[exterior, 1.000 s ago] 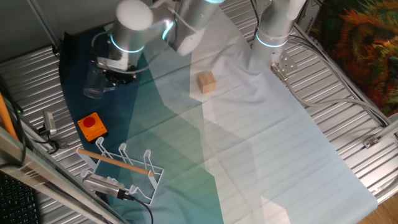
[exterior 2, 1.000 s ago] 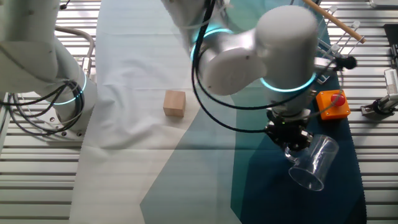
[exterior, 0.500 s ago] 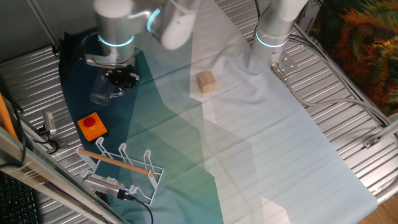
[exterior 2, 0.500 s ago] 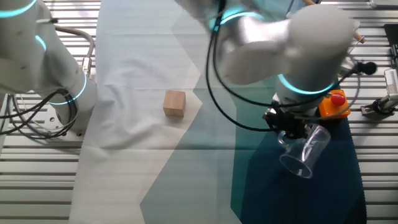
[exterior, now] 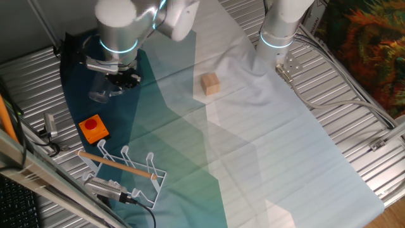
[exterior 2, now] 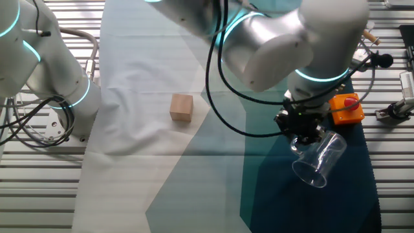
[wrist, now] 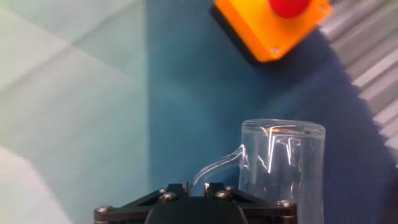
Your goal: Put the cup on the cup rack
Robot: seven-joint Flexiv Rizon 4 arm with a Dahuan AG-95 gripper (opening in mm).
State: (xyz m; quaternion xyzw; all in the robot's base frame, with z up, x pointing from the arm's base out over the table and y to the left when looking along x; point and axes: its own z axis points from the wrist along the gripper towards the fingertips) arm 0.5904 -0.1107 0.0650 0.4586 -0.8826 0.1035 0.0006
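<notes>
The cup (exterior: 99, 89) is a clear plastic tumbler with a thin clear handle. It hangs tilted just above the dark blue cloth (exterior: 76, 69). My gripper (exterior: 121, 78) is shut on the handle, and in the hand view that handle runs from the cup (wrist: 283, 158) down between the fingers of the gripper (wrist: 196, 186). From the other side, the cup (exterior 2: 318, 158) hangs below the gripper (exterior 2: 301, 133) with its mouth facing down and outward. The cup rack (exterior: 126, 168), white wire with a wooden rod, stands near the table's front left, apart from the cup.
An orange block with a red button (exterior: 93, 128) lies between the cup and the rack, and it shows in the hand view as the orange block (wrist: 273, 25) just ahead. A tan wooden cube (exterior: 210, 83) sits mid-table. A second arm's base (exterior: 278, 31) stands at the back. A metal tool (exterior: 50, 123) lies at the left edge.
The arm's wrist has moved slightly over the dark cloth, carrying the cup with it. The cup stays held and has shifted only a little.
</notes>
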